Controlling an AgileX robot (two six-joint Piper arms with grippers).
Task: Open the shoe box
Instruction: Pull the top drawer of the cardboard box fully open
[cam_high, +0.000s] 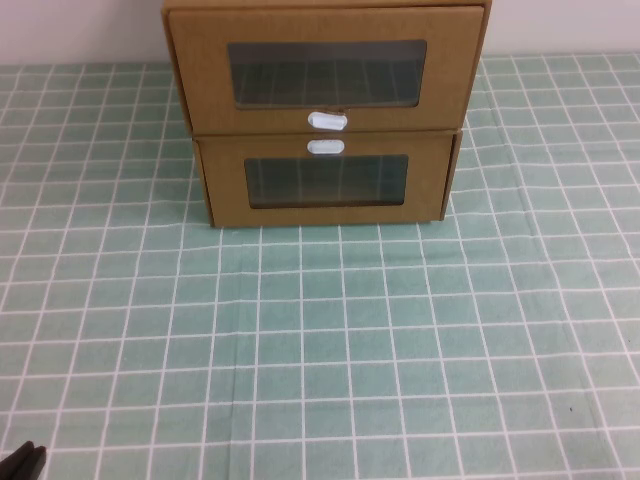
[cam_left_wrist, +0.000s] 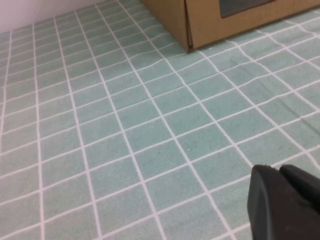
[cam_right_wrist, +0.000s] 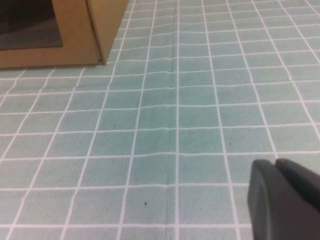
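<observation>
Two shoe boxes (cam_high: 325, 110) stood stacked at the far middle of the checked cloth (cam_high: 320, 350), both unopened. Over its near part hung the left gripper (cam_left_wrist: 279, 169) and the right gripper (cam_right_wrist: 276, 162), fingers closed and empty, evidently parked before any approach.

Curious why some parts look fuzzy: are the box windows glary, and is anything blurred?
High view: even light, no glare; windows dim. Left wrist view: left tool, close up above the cloth, blurred. Right wrist view: right tool likewise.

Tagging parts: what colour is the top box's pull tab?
The tab is white, clearest in the high view.
</observation>
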